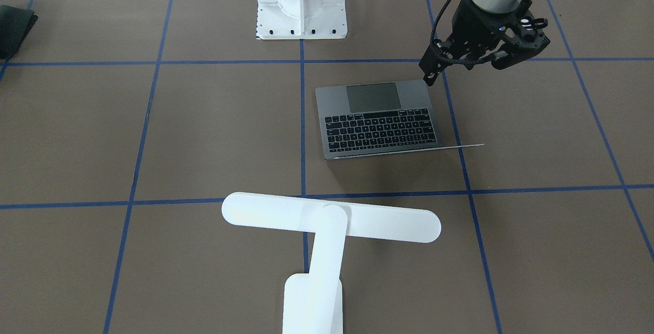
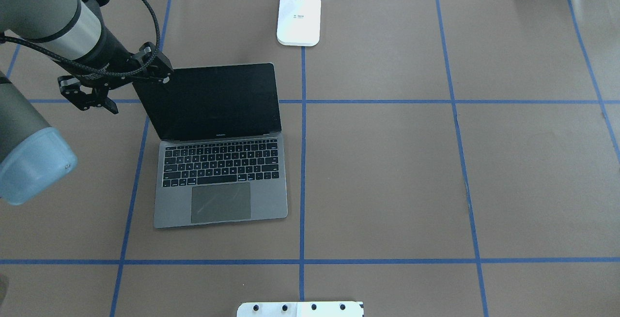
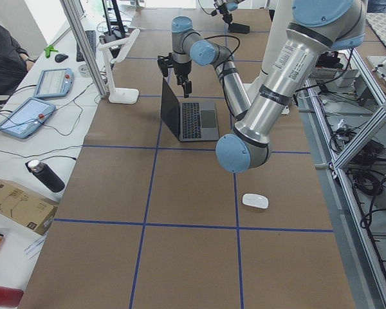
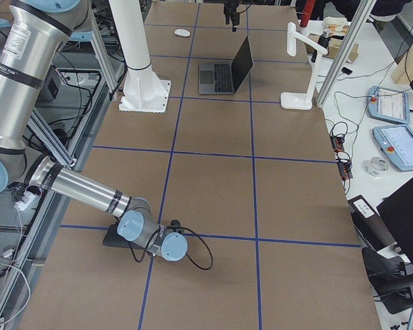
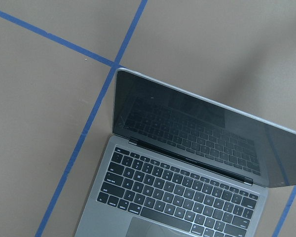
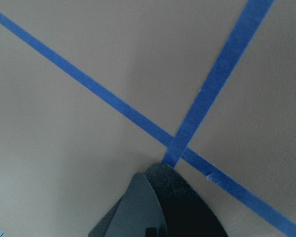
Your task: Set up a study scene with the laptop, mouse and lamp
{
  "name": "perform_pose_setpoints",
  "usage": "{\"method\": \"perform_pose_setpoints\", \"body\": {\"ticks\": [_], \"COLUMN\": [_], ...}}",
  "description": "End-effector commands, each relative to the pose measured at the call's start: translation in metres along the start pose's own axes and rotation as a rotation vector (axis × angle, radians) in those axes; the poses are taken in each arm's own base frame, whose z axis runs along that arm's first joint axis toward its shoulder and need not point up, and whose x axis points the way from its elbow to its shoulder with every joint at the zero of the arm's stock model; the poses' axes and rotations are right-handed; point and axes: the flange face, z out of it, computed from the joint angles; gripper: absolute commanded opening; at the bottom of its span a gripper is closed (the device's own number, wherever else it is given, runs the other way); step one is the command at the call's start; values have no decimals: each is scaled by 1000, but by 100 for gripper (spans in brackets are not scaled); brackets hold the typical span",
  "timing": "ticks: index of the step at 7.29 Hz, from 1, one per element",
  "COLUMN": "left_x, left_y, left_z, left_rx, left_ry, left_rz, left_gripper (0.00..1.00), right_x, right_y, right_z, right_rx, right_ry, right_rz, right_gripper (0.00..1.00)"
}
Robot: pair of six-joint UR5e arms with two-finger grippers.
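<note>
The laptop (image 2: 220,181) lies open left of the table's middle, its dark screen (image 2: 213,101) upright; it also shows in the left wrist view (image 5: 187,182) and the front view (image 1: 378,119). My left gripper (image 2: 121,82) hangs open and empty above the lid's left top corner, apart from it, and shows in the front view too (image 1: 475,61). The lamp (image 1: 332,221) stands at the far edge, its base (image 2: 299,19) beyond the laptop. The mouse (image 3: 255,201) lies alone near the table's left end. My right gripper (image 4: 173,246) sits low at the right end, fingertips slightly apart.
The white flanged pedestal (image 1: 301,7) stands at the robot's side of the table. A flat black pad (image 1: 13,27) lies under the right arm (image 4: 82,189). Blue tape lines (image 2: 302,162) cross the brown table. Tablets and cables lie past the far edge (image 4: 392,106).
</note>
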Motion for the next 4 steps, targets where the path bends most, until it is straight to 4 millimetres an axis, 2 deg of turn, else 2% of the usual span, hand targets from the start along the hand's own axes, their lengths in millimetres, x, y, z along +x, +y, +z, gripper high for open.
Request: {"method": "perform_pose_setpoints", "body": {"ticks": [1, 3, 4], "left_x": [1, 1, 1], "left_y": [0, -2, -3], "left_z": [-1, 2, 4], "left_rx": [-1, -3, -3], "left_ry": [2, -5, -7], "left_rz": [-1, -2, -2], "left_gripper": [100, 100, 100], "right_x": [-11, -39, -62], "right_y": [-10, -30, -43], "right_z": [-9, -27, -45], "right_rx": [17, 40, 55], "right_ry": [13, 30, 30], "right_rz": [-31, -70, -52], "right_gripper": [0, 0, 0]}}
